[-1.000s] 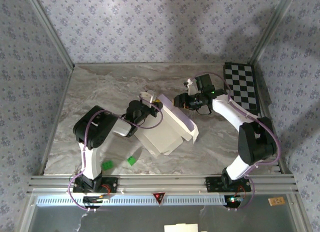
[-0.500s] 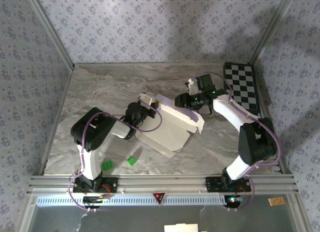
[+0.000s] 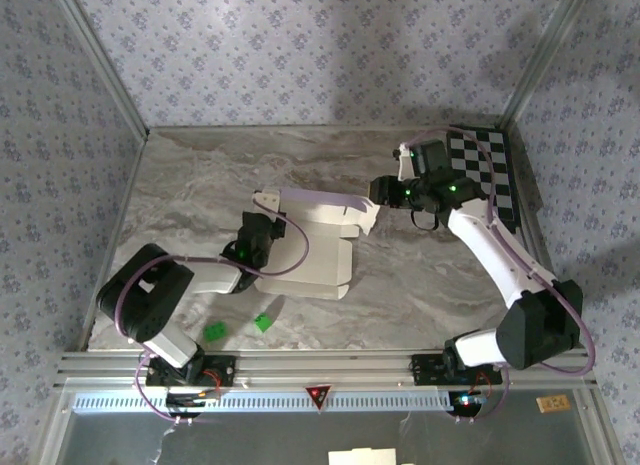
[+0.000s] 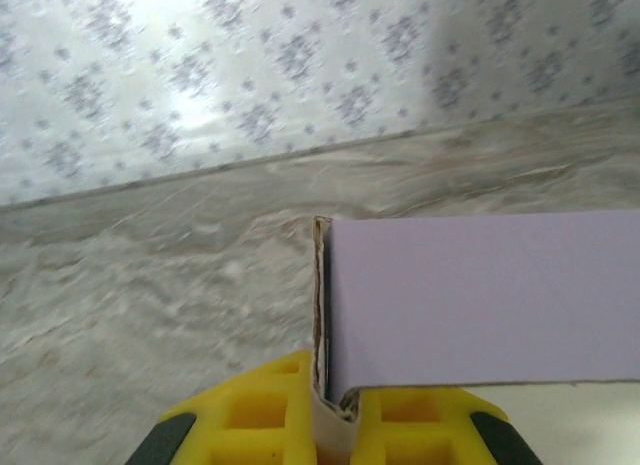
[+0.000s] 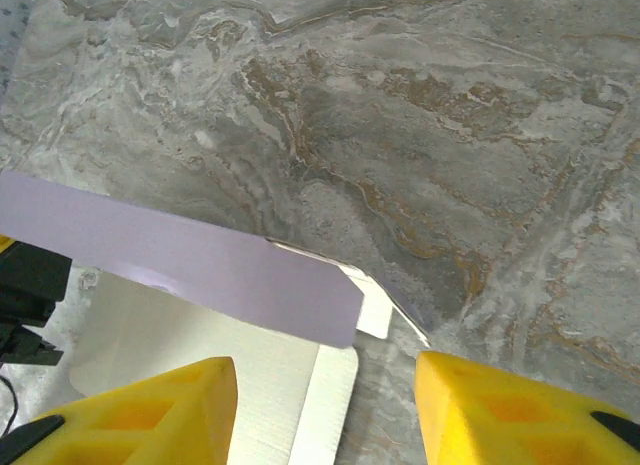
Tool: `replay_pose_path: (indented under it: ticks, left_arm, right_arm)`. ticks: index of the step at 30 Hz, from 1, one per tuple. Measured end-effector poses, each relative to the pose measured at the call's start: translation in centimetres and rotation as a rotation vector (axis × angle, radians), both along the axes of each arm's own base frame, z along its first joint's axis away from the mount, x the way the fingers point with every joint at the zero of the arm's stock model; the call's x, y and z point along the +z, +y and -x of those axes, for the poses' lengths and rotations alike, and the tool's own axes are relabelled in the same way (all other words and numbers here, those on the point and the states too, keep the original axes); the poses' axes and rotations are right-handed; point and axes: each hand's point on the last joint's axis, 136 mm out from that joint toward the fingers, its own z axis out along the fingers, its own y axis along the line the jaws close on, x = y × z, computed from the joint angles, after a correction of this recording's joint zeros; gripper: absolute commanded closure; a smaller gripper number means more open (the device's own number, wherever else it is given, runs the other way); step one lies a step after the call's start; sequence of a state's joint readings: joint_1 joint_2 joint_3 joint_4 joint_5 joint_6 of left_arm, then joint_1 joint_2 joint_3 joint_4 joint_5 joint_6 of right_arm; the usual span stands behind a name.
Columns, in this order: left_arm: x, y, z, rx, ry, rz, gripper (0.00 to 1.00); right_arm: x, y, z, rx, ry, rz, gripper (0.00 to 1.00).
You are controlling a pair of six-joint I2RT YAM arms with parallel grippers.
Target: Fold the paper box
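Top external view, centre: paper box [image 3: 318, 257] lies on veined marble table [image 3: 190, 185], lilac flap [image 3: 320, 198] upright.
At the flap's edge the left gripper [image 4: 335, 425] pinches thin cardboard; the right gripper [image 5: 325, 405] hangs spread near its other end; open tabletop upper left.

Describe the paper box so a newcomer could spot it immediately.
On the marbled grey table, look near the middle. The paper box is the large white cardboard sheet lying there with one pale-lilac wall raised, pinched at its end by the left gripper. The green bits nearby are far smaller.
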State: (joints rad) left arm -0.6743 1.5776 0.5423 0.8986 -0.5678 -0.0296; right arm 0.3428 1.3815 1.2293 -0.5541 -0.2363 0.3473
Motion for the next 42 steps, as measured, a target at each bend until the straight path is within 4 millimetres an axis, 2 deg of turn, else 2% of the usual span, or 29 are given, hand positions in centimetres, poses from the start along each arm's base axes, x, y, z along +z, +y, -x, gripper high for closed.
replay_pose_path:
  ticks: [4,10,13,21,25,26,31,34,38,42]
  left_arm:
    - [-0.6,0.1,1.3,0.046,0.021,0.007,0.91]
    - [-2.1,-1.5,3.6,0.041,0.092,-0.009,0.63]
    - [-2.3,-2.0,4.8,0.019,0.130,-0.004,0.56]
    - [1.2,-1.8,6.5,-0.038,0.157,0.094,0.46]
    - [3.2,-1.0,7.5,-0.053,0.162,0.122,0.43]
    - [3.7,-0.9,7.5,-0.054,0.169,0.123,0.43]
    - [6.9,0.5,6.5,-0.051,0.202,0.182,0.34]
    - [7.8,1.9,5.2,-0.046,0.248,0.230,0.32]
    - [8.2,3.1,3.5,-0.060,0.326,0.283,0.28]
    - [7.5,2.6,1.7,-0.108,0.439,0.346,0.30]
  right_arm:
    - [-0.2,0.2,0.2,0.002,0.003,0.012,0.49]
    - [-0.5,1.0,0.8,0.027,0.010,0.016,0.48]
    - [-0.8,1.4,1.1,0.038,0.017,0.019,0.49]
    - [-1.2,1.6,1.3,0.021,0.026,0.019,0.48]
    - [-1.9,1.6,1.7,-0.001,0.052,0.016,0.44]
    - [-1.9,1.7,1.8,-0.005,0.057,0.012,0.41]
    - [-2.0,2.3,1.4,-0.015,0.081,-0.007,0.36]
    - [-2.4,2.8,1.1,-0.014,0.098,-0.013,0.33]
    - [-3.2,3.3,1.0,-0.008,0.131,-0.028,0.32]
    - [-4.2,3.8,0.5,-0.012,0.157,-0.045,0.33]
